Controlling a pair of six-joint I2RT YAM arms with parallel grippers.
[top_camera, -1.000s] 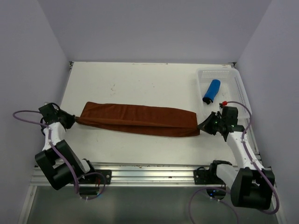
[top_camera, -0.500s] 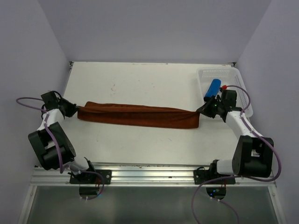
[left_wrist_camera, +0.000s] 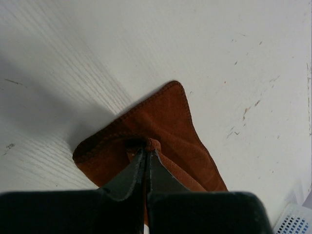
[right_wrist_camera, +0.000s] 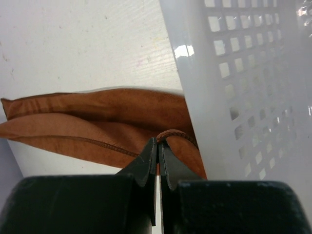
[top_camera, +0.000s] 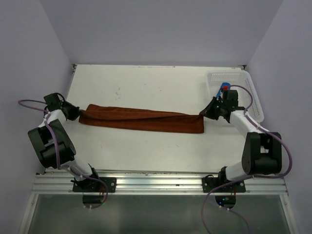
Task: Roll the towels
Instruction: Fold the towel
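Lying left-to-right across the table (top_camera: 146,87), the rust-brown towel (top_camera: 141,119) stretches flat.

top cam: high behind arms, looks down on whole table (top_camera: 146,83) | wrist cams: close, low, along fingers | shared: brown towel (top_camera: 141,119) ends

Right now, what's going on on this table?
Two robot arms hold a long rust-brown towel stretched flat between them. The left gripper is pinched shut on one end, the right gripper on the other, beside a white mesh basket. A blue towel, partly hidden by the right arm, lies in that basket. The brown one is not yet rolled.
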